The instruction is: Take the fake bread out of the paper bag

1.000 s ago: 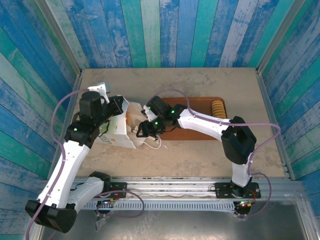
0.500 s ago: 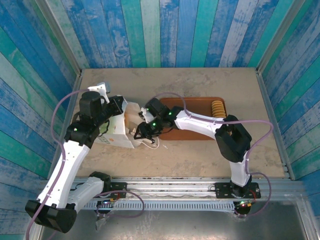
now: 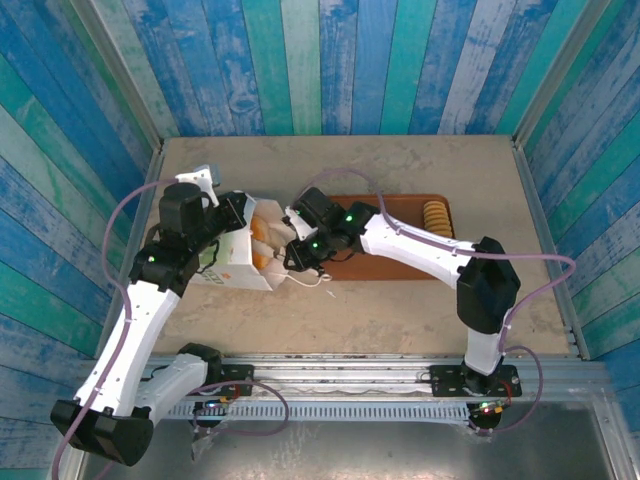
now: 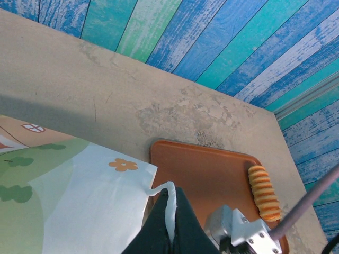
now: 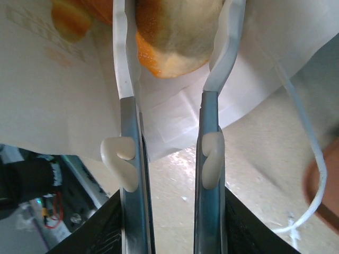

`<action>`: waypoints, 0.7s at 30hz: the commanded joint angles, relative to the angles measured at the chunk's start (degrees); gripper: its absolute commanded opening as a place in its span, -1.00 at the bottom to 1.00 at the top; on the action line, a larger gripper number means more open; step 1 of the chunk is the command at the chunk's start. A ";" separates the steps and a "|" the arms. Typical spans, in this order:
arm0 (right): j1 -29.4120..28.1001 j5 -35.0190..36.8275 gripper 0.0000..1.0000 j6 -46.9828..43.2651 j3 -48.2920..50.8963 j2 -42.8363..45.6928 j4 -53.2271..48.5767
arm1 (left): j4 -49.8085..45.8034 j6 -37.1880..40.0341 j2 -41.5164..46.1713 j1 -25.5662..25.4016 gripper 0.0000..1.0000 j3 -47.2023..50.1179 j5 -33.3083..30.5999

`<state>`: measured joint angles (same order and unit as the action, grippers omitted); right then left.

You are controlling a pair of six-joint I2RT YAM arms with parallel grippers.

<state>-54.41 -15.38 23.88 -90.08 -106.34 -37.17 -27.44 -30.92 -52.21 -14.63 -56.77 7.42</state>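
The white paper bag (image 3: 232, 262) lies on its side, mouth toward the tray; its green-and-orange print (image 4: 63, 196) shows in the left wrist view. My left gripper (image 3: 240, 212) (image 4: 170, 211) is shut on the bag's white cord handle (image 4: 169, 193). My right gripper (image 3: 281, 250) (image 5: 175, 16) is at the bag mouth, its fingers (image 5: 126, 63) pressed on both sides of a pale golden bun (image 5: 175, 37). A second orange pastry (image 5: 71, 16) sits further inside. Golden bread (image 3: 262, 235) shows in the mouth from above.
A flat brown tray (image 3: 405, 206) (image 4: 212, 169) lies right of the bag with one ridged roll (image 3: 435, 216) (image 4: 264, 191) at its far right end. A loose cord handle (image 5: 307, 143) trails on the tabletop. Blue plank walls enclose the table on three sides.
My right gripper pushed into the bag mouth, then drew back slightly right and up with the bun between its fingers. The left arm has held still on the handle.
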 commanded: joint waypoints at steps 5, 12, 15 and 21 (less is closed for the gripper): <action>-0.74 4.09 -0.04 -4.64 -3.07 -1.16 -6.56 | 3.01 -0.72 -0.18 -0.04 -1.00 0.26 0.03; -0.65 1.18 0.16 -2.52 -4.10 -3.55 -4.40 | 2.94 -0.80 -0.36 -0.05 -1.00 0.17 0.58; -0.69 -1.59 0.20 -0.62 -3.76 -4.77 -2.53 | 2.98 -0.63 -0.19 -0.05 -1.00 0.29 0.58; -0.61 -4.86 0.24 1.48 -2.49 -6.07 1.06 | 2.90 -0.51 0.17 -0.11 -1.00 0.73 0.54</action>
<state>-55.05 -17.65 23.75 -92.47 -111.74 -38.44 -26.98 -31.62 -52.45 -14.63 -56.71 7.66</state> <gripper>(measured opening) 0.620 0.045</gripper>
